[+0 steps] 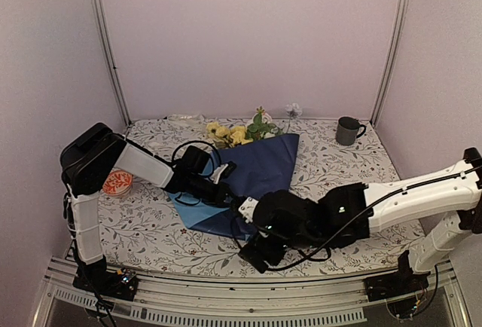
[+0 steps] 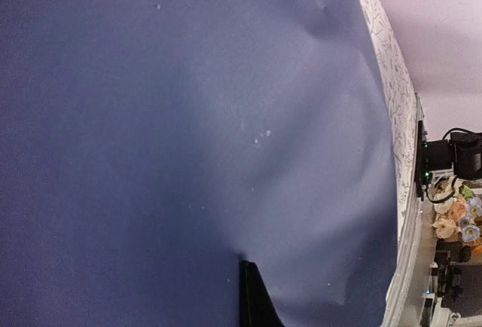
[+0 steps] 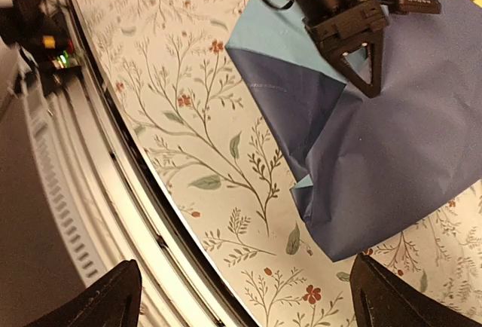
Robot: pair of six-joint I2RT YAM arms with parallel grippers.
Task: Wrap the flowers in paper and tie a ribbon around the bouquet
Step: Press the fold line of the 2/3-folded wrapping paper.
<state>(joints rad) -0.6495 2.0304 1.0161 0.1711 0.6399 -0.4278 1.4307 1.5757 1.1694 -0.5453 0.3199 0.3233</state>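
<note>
The left gripper (image 3: 369, 78) is closed, tip-down on the paper (image 1: 263, 165); the right gripper (image 3: 252, 297) is spread wide beside it.

Navy paper (image 2: 188, 131) across almost everything, dark fingers (image 2: 253, 301) low centre, floral tablecloth (image 2: 392, 63) strip at right.

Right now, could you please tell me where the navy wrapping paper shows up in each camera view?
Top external: the paper lies mid-table, the flowers at its far end.
Left wrist: the paper fills nearly the whole frame.
Right wrist: the paper takes the upper right, below the left gripper.
Shared landmark: the floral tablecloth, visible in all three.
</note>
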